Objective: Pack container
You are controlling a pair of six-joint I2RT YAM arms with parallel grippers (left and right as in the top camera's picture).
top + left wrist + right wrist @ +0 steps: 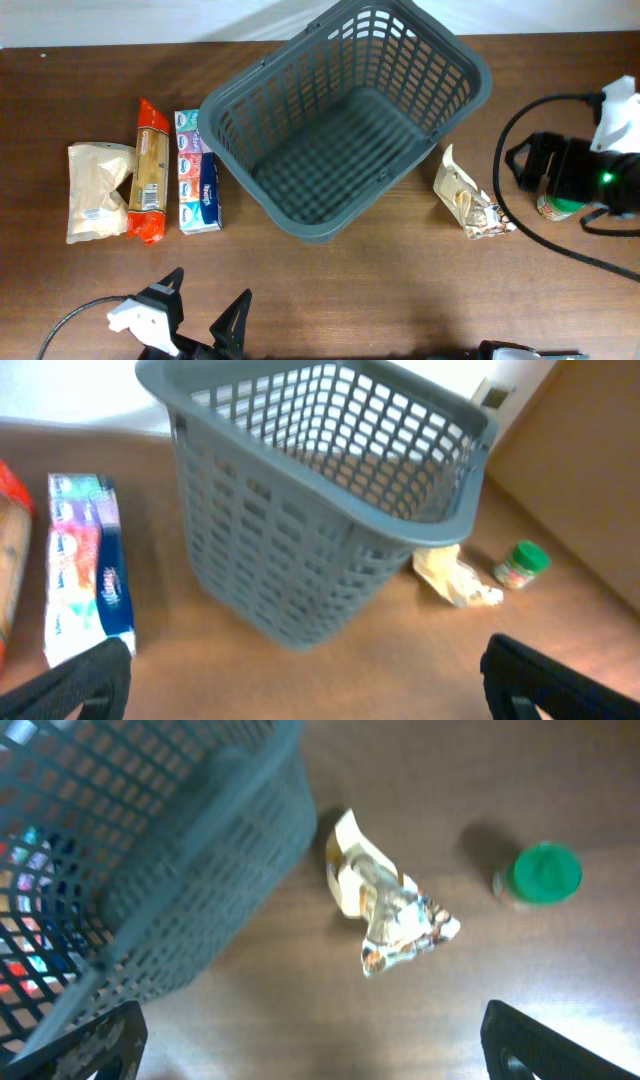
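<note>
The container [345, 110], a large dark grey lattice basket, stands tilted at the table's back centre with nothing inside; it also fills the left wrist view [320, 490] and the left of the right wrist view [150, 850]. To its left lie a beige bag [95, 190], a red-orange packet [150, 170] and a blue tissue pack [197, 172]. To its right are a crumpled snack packet [470, 200] and a green-lidded jar [540, 875]. My left gripper [205, 312] hovers open near the front edge, holding nothing. My right gripper [320, 1050] is open over bare table, short of the packet.
My black right gripper, with a green light [585, 175] and looping cables, hangs at the right edge, covering part of the jar from above. A brown panel [590, 460] rises beyond the table's far right.
</note>
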